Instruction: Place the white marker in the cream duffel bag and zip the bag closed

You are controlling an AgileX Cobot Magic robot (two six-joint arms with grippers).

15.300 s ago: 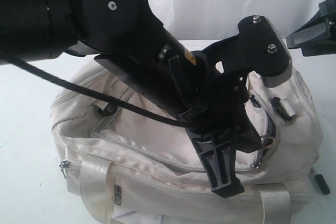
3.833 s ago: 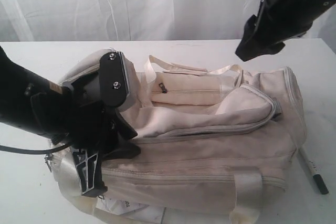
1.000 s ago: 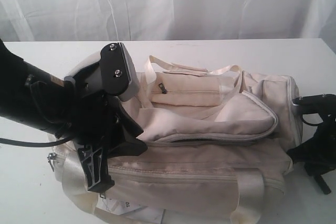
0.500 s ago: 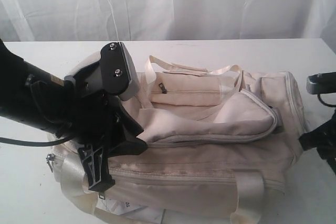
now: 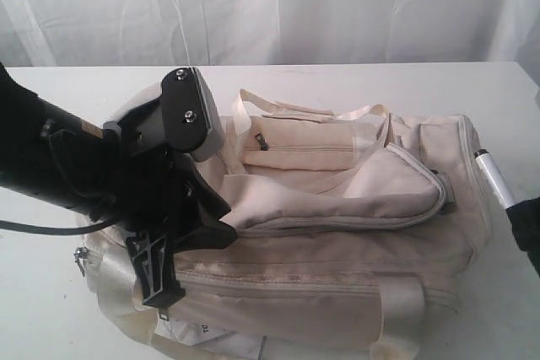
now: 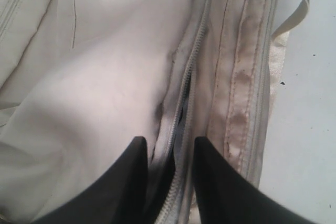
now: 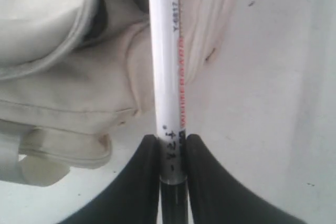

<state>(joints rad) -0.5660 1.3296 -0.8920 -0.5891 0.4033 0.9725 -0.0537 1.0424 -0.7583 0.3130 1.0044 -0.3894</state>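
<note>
Nearest to me, my right claw [image 7: 172, 148] is clamped on the one white marker [image 7: 167, 66], gripping it where the white barrel meets the dark cap. The cap runs off the edge of the wrist picture, so its tip is hidden. The small black and red print on the barrel is too blurred to read. The barrel points away from my claw, along the end of the cream duffel bag [image 7: 63, 77]. I cannot tell whether it touches the fabric.

My left claw [image 6: 168, 182] shows only two black fingertips, one on each side of a grey zipper [image 6: 184, 103] on the bag. Bunched fabric fills the gap, but the claw is part open, not closed on that fold.

From farther off, my left arm [image 5: 84, 174] hides one end of the bag. At the opposite end my right claw is almost wholly cut off by the frame, with the marker slanting up just beside the bag.

I count one bag, one marker and two webbing handles [image 5: 337, 115]. The bag's top flap [image 5: 354, 191] gapes slightly over a dark slit. A white curtain [image 5: 295, 6] hangs beyond the bag.
</note>
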